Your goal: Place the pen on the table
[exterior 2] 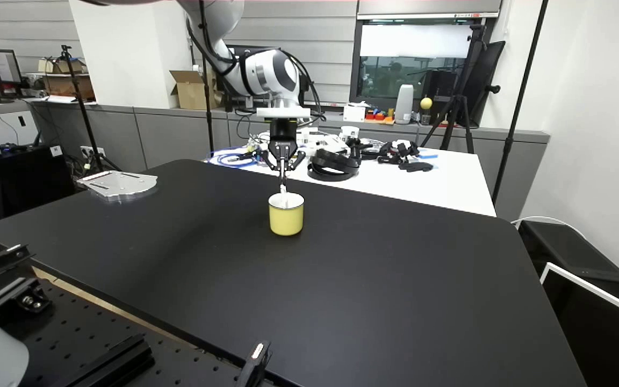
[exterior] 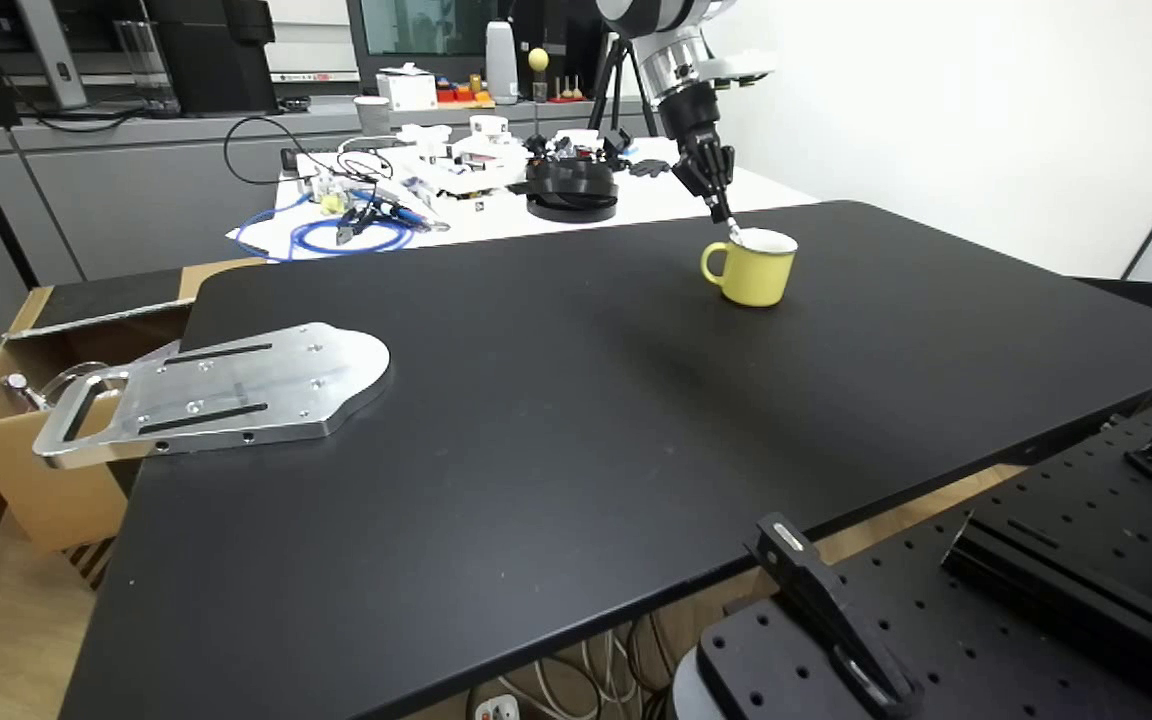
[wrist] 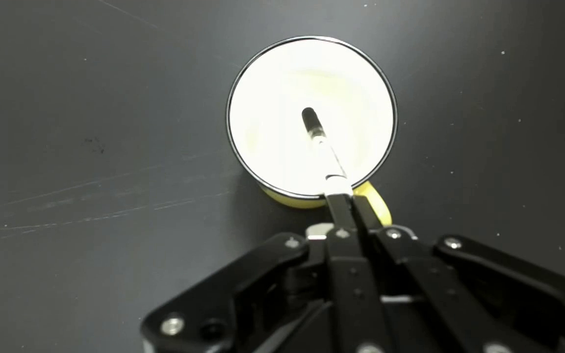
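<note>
The pen [wrist: 315,128] shows in the wrist view as a thin stick with a dark lower end and a clear-to-whitish upper part. Its dark end is inside the yellow mug [wrist: 287,198], over the white interior. Its whitish part also shows at the fingertips in both exterior views [exterior: 733,226] [exterior 2: 283,189]. My gripper [wrist: 353,198] is just above the mug's rim on the handle side, its fingers close together with the pen's upper part between them. The fingers hide the pen's top. The mug stands upright on the black table [exterior: 496,420].
A silver metal plate with a handle [exterior: 266,380] lies at one side of the table, overhanging its edge. A white table with cables and parts [exterior 2: 449,183] stands behind. A cardboard box [exterior: 46,470] is beside the table. A black perforated platform [exterior: 1016,580] borders the near edge.
</note>
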Tool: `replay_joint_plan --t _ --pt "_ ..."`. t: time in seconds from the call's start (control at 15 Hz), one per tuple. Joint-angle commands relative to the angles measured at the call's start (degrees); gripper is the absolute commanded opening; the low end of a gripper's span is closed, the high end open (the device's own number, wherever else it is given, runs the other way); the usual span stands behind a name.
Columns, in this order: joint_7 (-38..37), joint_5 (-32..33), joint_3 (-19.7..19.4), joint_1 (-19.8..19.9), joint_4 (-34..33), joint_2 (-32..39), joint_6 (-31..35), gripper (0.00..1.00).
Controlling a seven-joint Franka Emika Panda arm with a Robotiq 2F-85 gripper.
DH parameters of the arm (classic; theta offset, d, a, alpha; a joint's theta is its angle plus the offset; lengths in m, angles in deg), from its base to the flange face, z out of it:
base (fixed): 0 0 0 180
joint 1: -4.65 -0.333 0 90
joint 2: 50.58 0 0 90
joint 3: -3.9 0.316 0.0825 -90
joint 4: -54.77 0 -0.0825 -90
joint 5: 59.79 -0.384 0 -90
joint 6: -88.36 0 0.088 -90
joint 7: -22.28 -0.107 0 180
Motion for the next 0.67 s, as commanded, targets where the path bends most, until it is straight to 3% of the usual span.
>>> replay_joint_plan --t 0.0,0.6 --pt "-1.4 0.1 -0.8 -0.4 -4.9 1.4 -4.2 0.01" --pt "-0.3 -0.4 -0.8 0.0 -8.4 -3.9 -13.1 0.01"
